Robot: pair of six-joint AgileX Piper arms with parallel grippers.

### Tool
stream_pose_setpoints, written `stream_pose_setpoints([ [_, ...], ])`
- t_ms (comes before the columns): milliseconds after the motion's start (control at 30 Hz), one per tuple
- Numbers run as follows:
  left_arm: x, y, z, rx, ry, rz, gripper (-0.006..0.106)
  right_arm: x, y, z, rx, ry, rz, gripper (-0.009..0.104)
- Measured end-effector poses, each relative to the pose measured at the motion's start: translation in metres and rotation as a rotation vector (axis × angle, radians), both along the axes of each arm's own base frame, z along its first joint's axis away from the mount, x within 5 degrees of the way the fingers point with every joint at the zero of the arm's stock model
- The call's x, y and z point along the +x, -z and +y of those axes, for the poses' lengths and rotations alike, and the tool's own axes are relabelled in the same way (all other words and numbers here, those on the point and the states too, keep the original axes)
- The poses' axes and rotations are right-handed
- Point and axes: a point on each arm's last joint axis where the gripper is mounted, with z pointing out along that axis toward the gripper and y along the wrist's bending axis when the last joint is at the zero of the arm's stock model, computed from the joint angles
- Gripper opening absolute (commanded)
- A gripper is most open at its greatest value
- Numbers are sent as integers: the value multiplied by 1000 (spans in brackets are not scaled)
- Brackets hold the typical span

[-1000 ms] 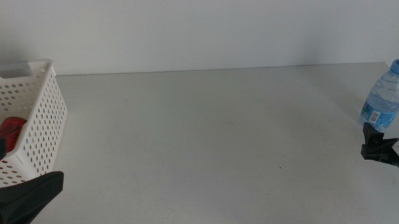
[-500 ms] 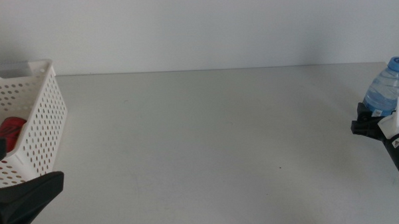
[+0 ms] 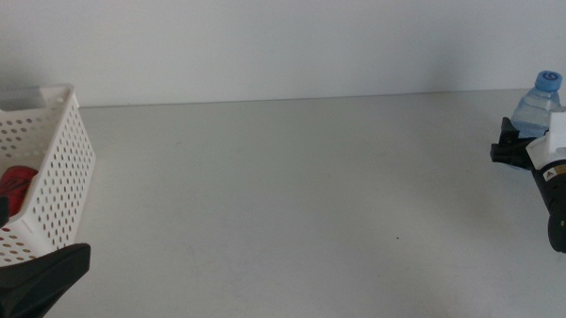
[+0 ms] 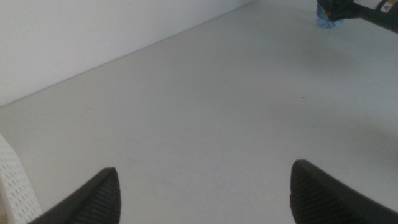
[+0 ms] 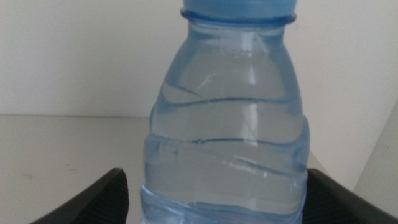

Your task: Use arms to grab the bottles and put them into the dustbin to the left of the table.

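Clear plastic with a blue cap, the water bottle stands upright at the tabletop's far right. The right end effector and its white housing hide the lower body in the middle view. The right wrist view shows the bottle between the spread jaws, whose tips flank its sides; whether they touch it is unclear, and the base is cut off. The left end effector waits high at the near left, jaws wide and holding nothing, beside the perforated white dustbin. Inside it, a red can shows only partly behind the wall.
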Motion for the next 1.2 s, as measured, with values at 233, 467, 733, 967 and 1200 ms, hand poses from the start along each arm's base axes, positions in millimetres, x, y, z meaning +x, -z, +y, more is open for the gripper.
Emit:
stream_pose_setpoints([
  [233,0,0,0,0,0,0,94,15,4,-1,-4,5,-21,79],
  [467,0,0,0,0,0,0,94,20,6,-1,-9,3,-27,17],
  [733,0,0,0,0,0,0,94,28,-5,49,176,-341,-43,-1],
  [967,0,0,0,0,0,0,94,33,-44,171,148,-877,-86,-1],
  [1200,0,0,0,0,0,0,94,22,-56,273,5,-1068,62,-1],
])
